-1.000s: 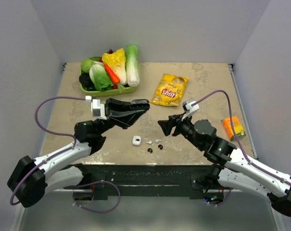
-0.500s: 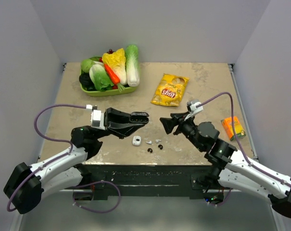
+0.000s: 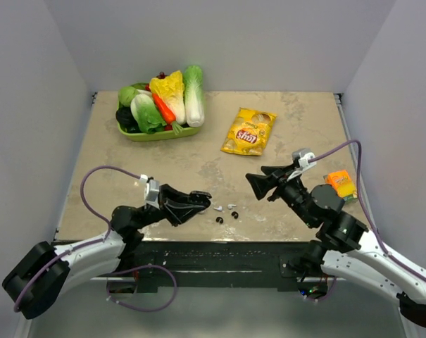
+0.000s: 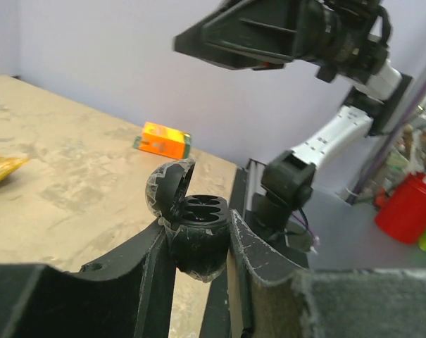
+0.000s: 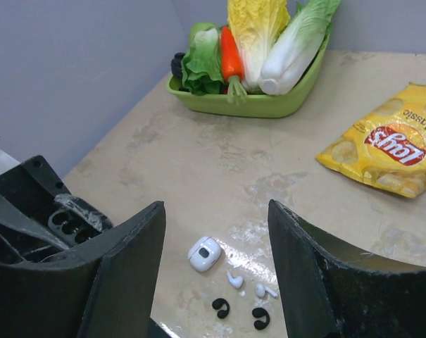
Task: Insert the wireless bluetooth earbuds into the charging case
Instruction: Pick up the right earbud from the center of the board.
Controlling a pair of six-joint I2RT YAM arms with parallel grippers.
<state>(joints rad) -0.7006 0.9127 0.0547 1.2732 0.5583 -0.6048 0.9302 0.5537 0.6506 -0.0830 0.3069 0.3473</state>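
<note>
Tabletop [image 3: 163, 162] carries everything, with the working pieces bunched at its near edge. Left pincer [image 3: 201, 198] is clamped on a dark round charging case [image 4: 198, 224], its lid hinged back and two sockets showing. Those sockets want to sit level and face up, close to the buds. Right pincer [image 5: 216, 211] hangs with jaws apart and nothing between them, above the loose pieces. A white case [image 5: 204, 253] lies on the tabletop just beside two white earbuds [image 5: 234, 280] with stems and two dark earbuds [image 5: 220, 305], rounded. The dark pair probably belongs to the held case. Coming straight down on one dark bud, fingertips straddling it and closing gently, looks wisest, since something so small could skid or flip.
</note>
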